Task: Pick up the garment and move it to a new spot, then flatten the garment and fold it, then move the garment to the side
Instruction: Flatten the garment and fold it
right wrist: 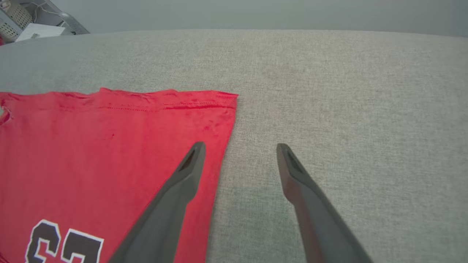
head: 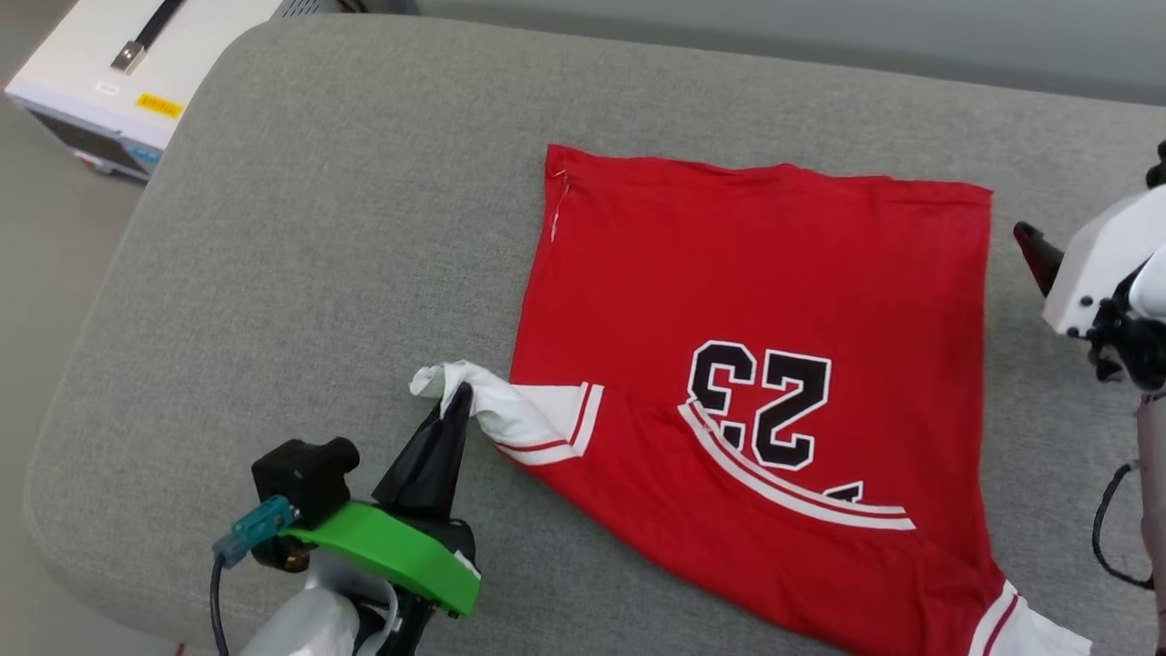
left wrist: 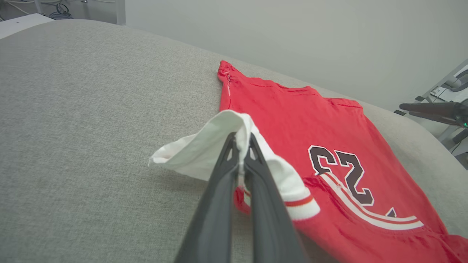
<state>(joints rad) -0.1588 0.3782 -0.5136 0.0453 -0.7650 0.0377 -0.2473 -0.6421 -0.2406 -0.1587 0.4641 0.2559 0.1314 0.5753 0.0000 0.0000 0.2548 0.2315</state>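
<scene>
The garment (head: 729, 301), a red shirt with a black-and-white "23", lies spread on the grey cushioned surface (head: 301, 228), hem toward the far side. Its white sleeve (head: 496, 410) with red stripes sticks out at the left. My left gripper (head: 460, 396) is shut on that sleeve, lifting its fabric a little; in the left wrist view the white sleeve (left wrist: 204, 149) drapes over the closed gripper (left wrist: 241, 140). My right gripper (right wrist: 239, 148) hangs open above the garment's far right corner (right wrist: 204, 109), one finger over red cloth, the other over bare cushion. It holds nothing.
A white box-shaped device (head: 118, 73) stands on the floor beyond the surface's far left corner. The cushion's rounded edge (head: 82, 364) runs down the left. A second white sleeve (head: 1020, 629) lies at the near right edge.
</scene>
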